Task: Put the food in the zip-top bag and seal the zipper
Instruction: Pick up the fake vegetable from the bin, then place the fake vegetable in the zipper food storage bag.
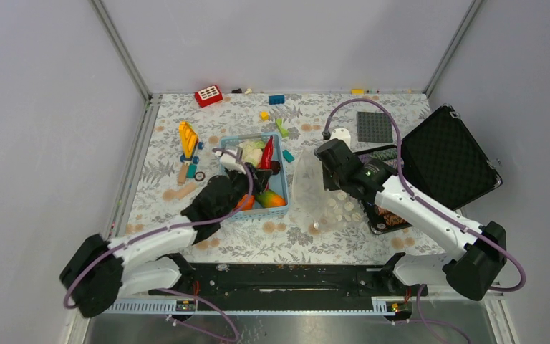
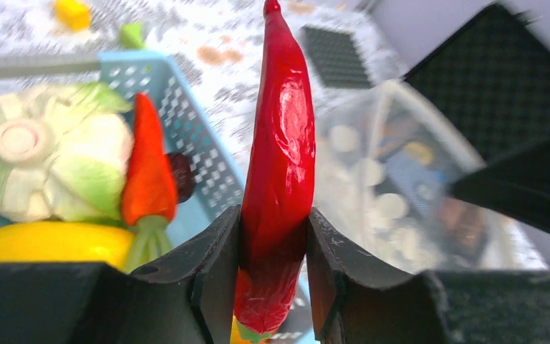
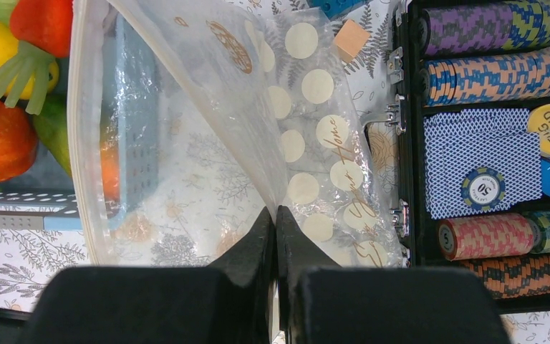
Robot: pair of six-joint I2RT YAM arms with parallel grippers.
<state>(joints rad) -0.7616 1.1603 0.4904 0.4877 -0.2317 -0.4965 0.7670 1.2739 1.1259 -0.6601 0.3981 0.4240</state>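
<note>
My left gripper [image 2: 272, 258] is shut on a long red chili [image 2: 279, 165], held upright over the right side of the light-blue basket [image 2: 186, 107]; in the top view the gripper [image 1: 256, 172] and chili [image 1: 266, 154] are above the basket [image 1: 285, 183]. In the basket lie a white-green cauliflower [image 2: 50, 150], a smaller red chili [image 2: 147, 172] and a yellow piece [image 2: 50, 244]. My right gripper [image 3: 276, 222] is shut on the upper wall of the dotted zip-top bag [image 3: 308, 143], holding its mouth open toward the basket. The zipper [image 3: 79, 143] runs along the mouth edge.
An open black case [image 1: 447, 158] with poker chips and cards [image 3: 487, 143] lies right of the bag. Building bricks, a red block [image 1: 208, 95] and a grey baseplate [image 1: 374, 129] sit at the back. A yellow toy [image 1: 188, 137] and wooden blocks [image 1: 184, 190] lie left of the basket.
</note>
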